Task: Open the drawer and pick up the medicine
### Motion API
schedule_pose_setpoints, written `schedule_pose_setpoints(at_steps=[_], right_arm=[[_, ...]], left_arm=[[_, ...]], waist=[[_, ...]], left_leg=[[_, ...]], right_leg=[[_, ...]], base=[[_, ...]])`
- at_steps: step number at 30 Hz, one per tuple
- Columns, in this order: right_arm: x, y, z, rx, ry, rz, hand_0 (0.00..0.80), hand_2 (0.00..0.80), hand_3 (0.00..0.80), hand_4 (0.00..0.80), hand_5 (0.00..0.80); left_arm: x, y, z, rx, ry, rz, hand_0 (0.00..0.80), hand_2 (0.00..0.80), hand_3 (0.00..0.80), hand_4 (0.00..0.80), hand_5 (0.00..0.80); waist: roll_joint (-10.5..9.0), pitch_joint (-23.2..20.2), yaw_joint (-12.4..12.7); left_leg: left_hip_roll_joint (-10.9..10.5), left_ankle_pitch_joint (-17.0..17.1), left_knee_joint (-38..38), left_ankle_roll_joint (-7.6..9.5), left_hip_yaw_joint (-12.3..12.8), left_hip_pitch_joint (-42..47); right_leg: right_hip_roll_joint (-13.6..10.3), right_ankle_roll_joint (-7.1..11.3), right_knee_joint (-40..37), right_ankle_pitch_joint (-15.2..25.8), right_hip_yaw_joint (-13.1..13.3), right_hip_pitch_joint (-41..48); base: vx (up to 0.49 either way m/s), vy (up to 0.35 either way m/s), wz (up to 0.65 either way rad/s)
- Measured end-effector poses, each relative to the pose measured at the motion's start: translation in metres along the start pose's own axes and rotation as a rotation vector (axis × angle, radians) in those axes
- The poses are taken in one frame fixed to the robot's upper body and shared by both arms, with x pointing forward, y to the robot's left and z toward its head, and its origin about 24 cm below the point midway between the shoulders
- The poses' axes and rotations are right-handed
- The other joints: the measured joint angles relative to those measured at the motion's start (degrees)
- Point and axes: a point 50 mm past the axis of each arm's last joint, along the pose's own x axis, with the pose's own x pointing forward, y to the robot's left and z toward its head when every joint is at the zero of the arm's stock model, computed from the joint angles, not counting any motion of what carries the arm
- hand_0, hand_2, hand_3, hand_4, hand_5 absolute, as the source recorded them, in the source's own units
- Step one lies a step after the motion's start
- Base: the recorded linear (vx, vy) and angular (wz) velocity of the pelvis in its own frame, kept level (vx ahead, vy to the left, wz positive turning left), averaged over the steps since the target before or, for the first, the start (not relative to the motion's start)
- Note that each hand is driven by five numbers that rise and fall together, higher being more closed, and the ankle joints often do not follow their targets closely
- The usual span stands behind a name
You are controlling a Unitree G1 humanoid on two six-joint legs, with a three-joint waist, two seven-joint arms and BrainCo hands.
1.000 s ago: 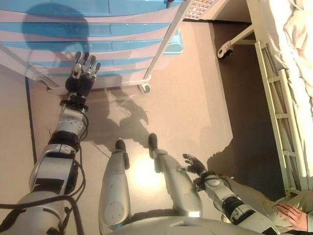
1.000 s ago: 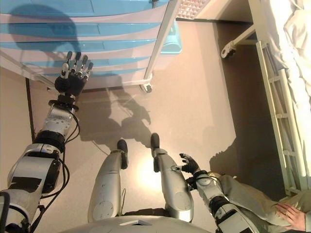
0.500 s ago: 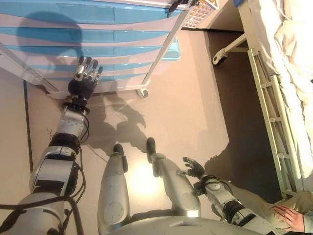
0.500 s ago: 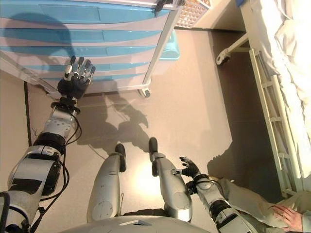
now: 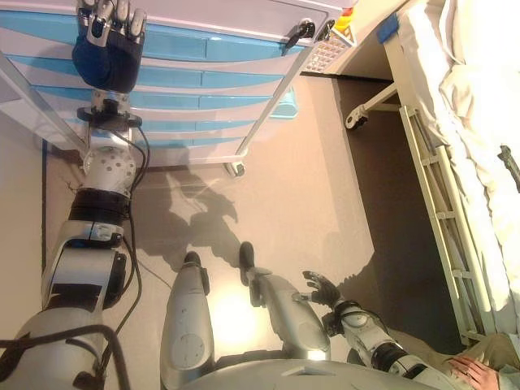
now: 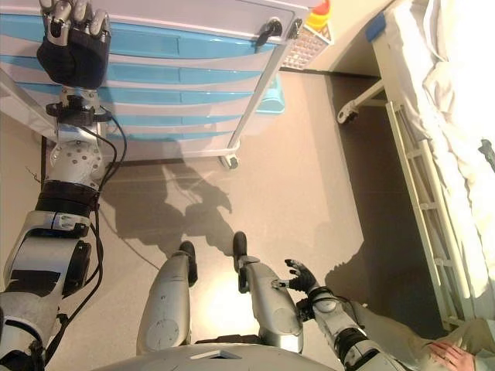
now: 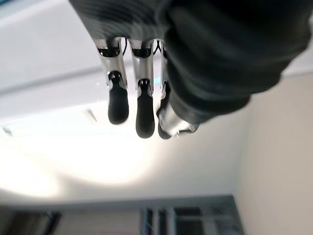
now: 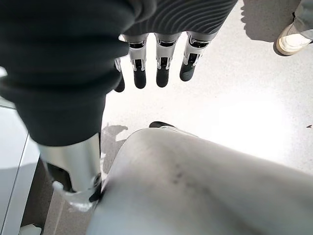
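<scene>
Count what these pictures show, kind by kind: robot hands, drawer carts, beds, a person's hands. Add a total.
Robot hands: 2, the left hand up at the cart and the right hand low by the leg
Drawer cart: 1
Bed: 1
Person's hand: 1
Total: 5

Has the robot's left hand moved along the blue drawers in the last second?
Yes. The left hand has climbed from the lowest fronts of the drawer cart to the top ones.
</scene>
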Motion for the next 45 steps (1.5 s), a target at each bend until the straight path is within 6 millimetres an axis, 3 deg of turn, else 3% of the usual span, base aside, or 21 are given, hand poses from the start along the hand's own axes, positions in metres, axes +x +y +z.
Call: schedule_pose_setpoints(at_steps=[4, 7, 12, 19, 23, 34, 45], right_arm=[[-0.002, 0.000, -0.005, 0.002, 0.012, 0.001, 0.000, 0.000, 0.000, 0.000, 0.000], [-0.004, -0.003, -0.009, -0.001, 0.021, -0.006, 0.000, 0.000, 0.000, 0.000, 0.000], [-0.012, -0.012, -0.024, -0.002, 0.061, -0.034, 0.000, 0.000, 0.000, 0.000, 0.000], [-0.015, -0.014, -0.028, 0.014, 0.071, -0.050, 0.000, 0.000, 0.000, 0.000, 0.000], [-0.016, -0.015, -0.030, 0.016, 0.081, -0.059, 0.000, 0.000, 0.000, 0.000, 0.000], [-0.016, -0.018, -0.033, 0.017, 0.099, -0.067, 0.000, 0.000, 0.000, 0.000, 0.000], [-0.018, -0.011, -0.038, 0.028, 0.115, -0.055, 0.000, 0.000, 0.000, 0.000, 0.000]], left_arm=[[-0.016, 0.009, -0.004, 0.058, 0.076, 0.095, 0.000, 0.000, 0.000, 0.000, 0.000], [-0.037, 0.020, -0.010, 0.102, 0.157, 0.201, 0.000, 0.000, 0.000, 0.000, 0.000], [-0.094, 0.042, -0.024, 0.165, 0.297, 0.412, 0.000, 0.000, 0.000, 0.000, 0.000], [-0.171, 0.052, -0.042, 0.167, 0.445, 0.648, 0.000, 0.000, 0.000, 0.000, 0.000], [-0.197, 0.052, -0.052, 0.149, 0.484, 0.741, 0.000, 0.000, 0.000, 0.000, 0.000], [-0.215, 0.058, -0.058, 0.175, 0.526, 0.884, 0.000, 0.000, 0.000, 0.000, 0.000], [-0.179, 0.068, -0.052, 0.173, 0.443, 0.885, 0.000, 0.000, 0.000, 0.000, 0.000]], waist=[[0.10, 0.0, 0.2], [1.30, -0.4, 0.2], [4.33, -2.0, 0.2], [4.79, -1.9, 0.5], [5.27, -1.6, 0.8], [5.79, -0.9, 0.2], [3.42, 1.9, -0.2]], left_leg=[[0.0, -0.1, -0.8, -0.16, 0.0, 2.1], [-0.2, -0.1, -1.1, -0.16, 0.0, 2.6], [-1.0, 0.3, -2.3, -0.16, 0.0, 3.3], [-2.0, 2.0, -5.1, -0.58, -0.6, 4.7], [-2.2, 2.4, -5.7, -0.61, -0.7, 5.0], [-2.5, 3.6, -8.0, -0.41, -0.8, 7.3], [-2.0, 3.5, -6.7, -0.38, -0.7, 8.2]], right_leg=[[-0.1, 0.03, -0.7, -0.1, 0.0, 2.0], [-0.2, 0.04, -0.9, -0.1, 0.0, 2.6], [-0.8, 0.19, -1.2, -0.2, -0.1, 2.9], [-2.0, 0.44, -1.4, -0.4, -1.0, 3.6], [-2.1, 0.43, -1.3, -0.4, -0.9, 3.6], [-2.0, -0.14, -1.4, -0.4, -0.9, 4.7], [-1.8, -0.11, -0.5, -0.7, -0.7, 5.6]], base=[[0.070, -0.008, 0.02], [0.040, 0.003, 0.01], [0.011, 0.004, 0.04], [-0.005, 0.020, 0.09], [0.008, 0.003, 0.01], [0.017, -0.016, 0.00], [0.034, -0.024, -0.01]])
